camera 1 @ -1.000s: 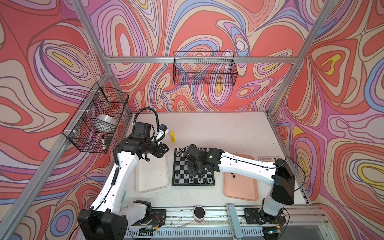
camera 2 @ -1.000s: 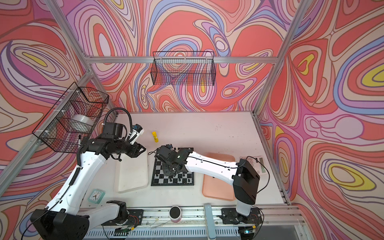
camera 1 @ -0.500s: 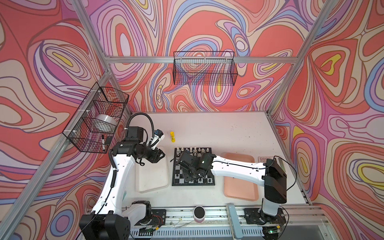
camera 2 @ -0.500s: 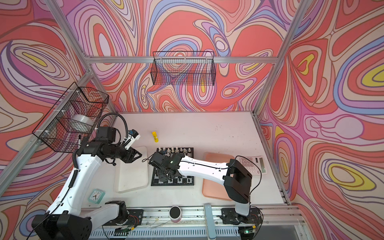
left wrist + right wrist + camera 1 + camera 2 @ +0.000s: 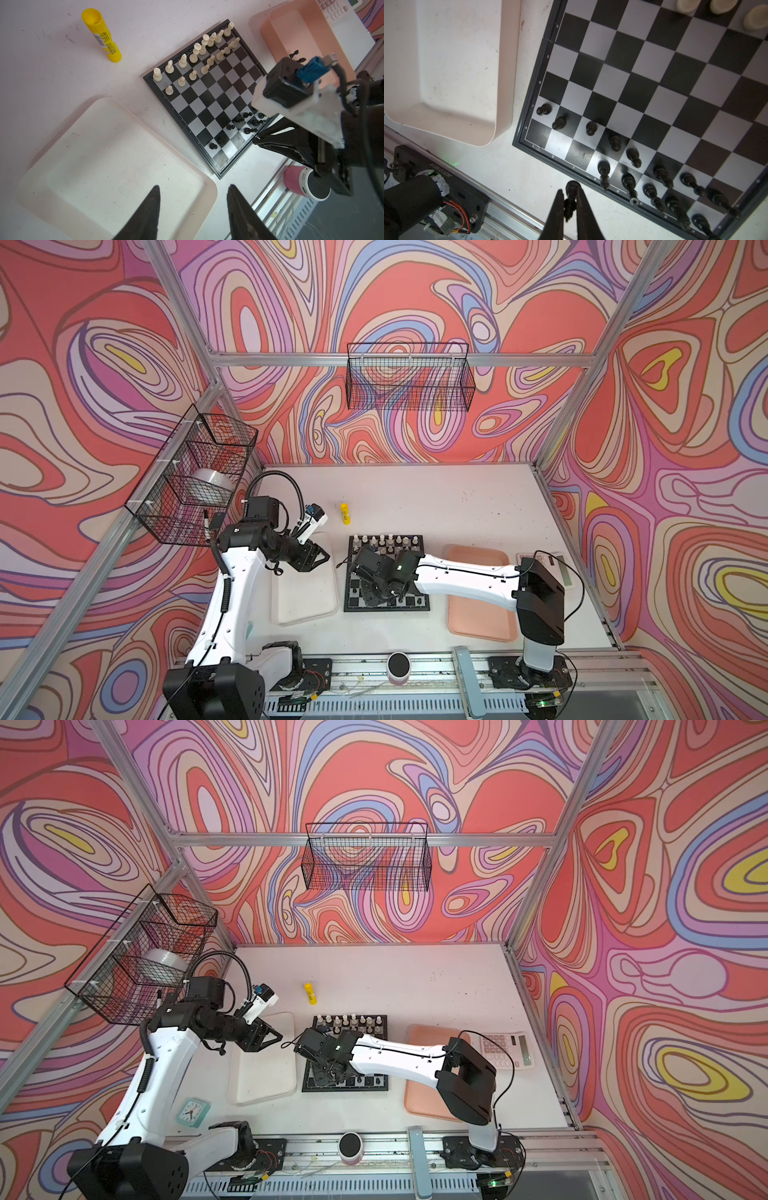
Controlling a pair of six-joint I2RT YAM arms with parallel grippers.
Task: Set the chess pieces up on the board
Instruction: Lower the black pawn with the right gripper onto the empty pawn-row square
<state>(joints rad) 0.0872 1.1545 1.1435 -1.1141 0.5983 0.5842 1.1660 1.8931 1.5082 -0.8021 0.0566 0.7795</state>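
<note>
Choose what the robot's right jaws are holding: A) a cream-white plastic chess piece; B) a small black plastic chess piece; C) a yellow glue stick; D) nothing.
B: the right wrist view shows the right jaws shut on a small black plastic chess piece, by the edge of the black-and-silver checked chessboard.

Board [image 5: 351,593] sits centre-front on the table [image 5: 415,497], with chess pieces [image 5: 195,54] in two rows along its 12 o'clock edge and more at 6 o'clock; a lone piece [image 5: 572,186] is pinched in the right gripper [image 5: 569,192] above the 6 o'clock side. From the board: left-hand tray [image 5: 303,597] just beside at 9, right-hand tray [image 5: 478,614] at 3 with two stray pieces [image 5: 294,54] in it, calculator [image 5: 505,1050] beyond that at 3, glue stick [image 5: 344,513] at 11, speaker [image 5: 398,664] at 6 on the front rail, alarm clock [image 5: 192,1111] at 8. Back basket [image 5: 409,377] hangs on the wall at 12, side basket [image 5: 195,472] on the wall at 10 with a roll [image 5: 208,485] in it.
</note>
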